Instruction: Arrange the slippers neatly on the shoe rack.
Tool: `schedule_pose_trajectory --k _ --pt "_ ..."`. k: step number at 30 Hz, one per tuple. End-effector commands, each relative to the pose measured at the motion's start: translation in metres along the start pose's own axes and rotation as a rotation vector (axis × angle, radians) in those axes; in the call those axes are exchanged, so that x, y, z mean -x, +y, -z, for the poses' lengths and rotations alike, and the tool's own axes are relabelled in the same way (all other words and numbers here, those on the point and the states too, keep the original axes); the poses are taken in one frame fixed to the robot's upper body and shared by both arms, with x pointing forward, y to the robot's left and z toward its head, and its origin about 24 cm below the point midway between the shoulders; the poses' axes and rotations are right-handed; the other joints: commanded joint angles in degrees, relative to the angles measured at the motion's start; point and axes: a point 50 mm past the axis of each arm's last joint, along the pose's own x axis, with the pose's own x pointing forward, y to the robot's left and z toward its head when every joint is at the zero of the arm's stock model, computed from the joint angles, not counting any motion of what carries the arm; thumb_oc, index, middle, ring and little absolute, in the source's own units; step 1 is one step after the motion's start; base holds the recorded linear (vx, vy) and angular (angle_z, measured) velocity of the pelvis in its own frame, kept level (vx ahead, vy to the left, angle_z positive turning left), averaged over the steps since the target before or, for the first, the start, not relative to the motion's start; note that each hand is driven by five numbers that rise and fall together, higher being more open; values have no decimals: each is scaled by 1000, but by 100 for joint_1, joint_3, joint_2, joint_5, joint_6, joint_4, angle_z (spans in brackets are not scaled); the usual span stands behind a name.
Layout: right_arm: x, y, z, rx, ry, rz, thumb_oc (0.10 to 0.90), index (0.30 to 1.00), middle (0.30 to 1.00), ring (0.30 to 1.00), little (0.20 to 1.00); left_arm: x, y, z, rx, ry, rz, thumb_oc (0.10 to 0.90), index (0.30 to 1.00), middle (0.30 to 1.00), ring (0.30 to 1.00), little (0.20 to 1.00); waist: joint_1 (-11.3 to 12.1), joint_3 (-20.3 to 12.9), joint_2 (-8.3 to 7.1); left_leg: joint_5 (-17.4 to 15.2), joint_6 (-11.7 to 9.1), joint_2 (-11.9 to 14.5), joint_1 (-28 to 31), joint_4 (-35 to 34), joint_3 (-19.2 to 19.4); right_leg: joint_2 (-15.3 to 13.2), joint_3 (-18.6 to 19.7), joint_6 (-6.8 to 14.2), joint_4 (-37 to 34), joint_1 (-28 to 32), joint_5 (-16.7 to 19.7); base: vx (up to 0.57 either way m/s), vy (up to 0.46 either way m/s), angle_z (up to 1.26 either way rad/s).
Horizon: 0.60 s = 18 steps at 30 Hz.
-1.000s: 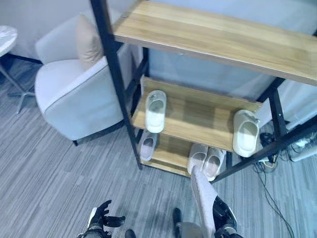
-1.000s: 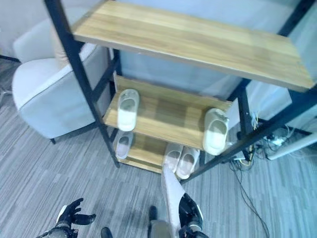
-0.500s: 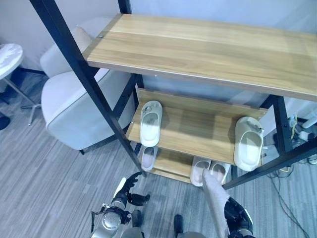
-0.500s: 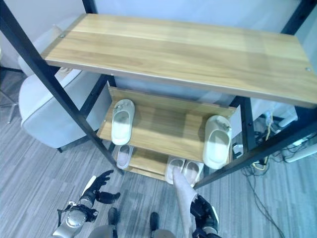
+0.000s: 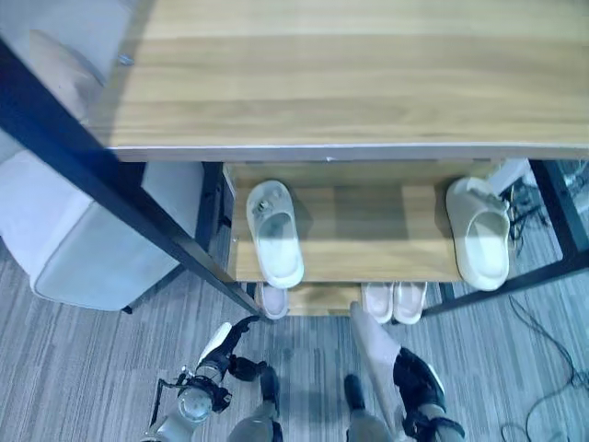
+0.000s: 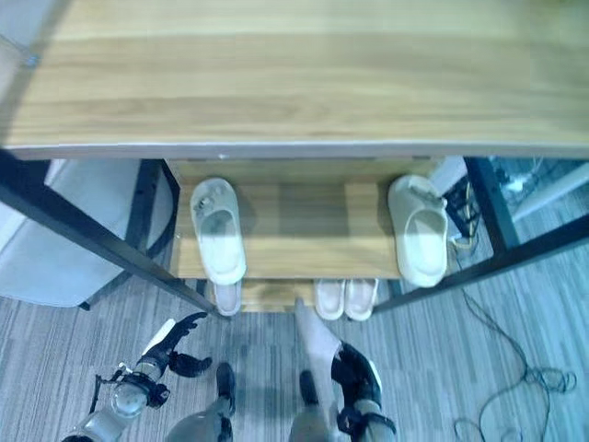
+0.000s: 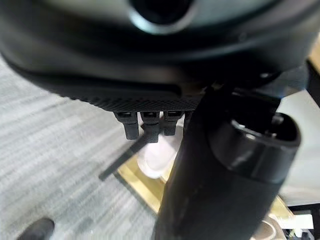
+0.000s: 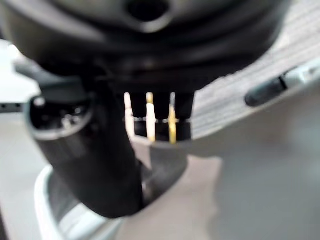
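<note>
Right hand grips a slipper below the rack; left hand hangs empty, fingers loosely spread, well above the floor.

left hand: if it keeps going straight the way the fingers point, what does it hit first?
Probably the lone slipper at the left end of the bottom shelf. The left hand is open, fingers aimed down and forward toward it past the rack's front post. Depth is unclear, so it could clip the post's foot first.
</note>
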Motion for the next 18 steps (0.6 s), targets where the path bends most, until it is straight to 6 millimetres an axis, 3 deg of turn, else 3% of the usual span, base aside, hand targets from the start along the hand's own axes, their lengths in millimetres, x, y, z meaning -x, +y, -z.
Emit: schedule_pose_trajectory --k 1,9,15,18 --pt "-6 -9 -57 162 -261 27 400 300 300 300 300 4 22 5 132 -9 -226 800 900 900 900 900 355 -34 124 -1123 -328 531 -582 1615 21 166 -621 119 981 -384 -569 -62 -45 4" --pt "-13 -11 -106 104 -447 28 400 300 300 300 300 26 81 34 152 74 -508 800 900 900 900 900 504 128 236 -1399 -310 610 -1177 2409 -260 164 -845 41 1951 -1116 -867 -20 -45 22" --pt "-19 -1 -132 98 -534 17 400 300 300 300 300 32 90 54 271 180 -638 800 900 900 900 900 577 216 305 -1523 -259 611 -1676 2892 -322 82 -917 15 2456 -1618 -1010 -36 -17 16" --pt "-30 18 -155 149 -611 25 400 300 300 300 300 30 95 60 381 232 -735 800 900 900 900 900 643 346 383 -1713 -198 689 -2147 3531 -356 28 -907 -53 3054 -2088 -1211 -57 -4 10"
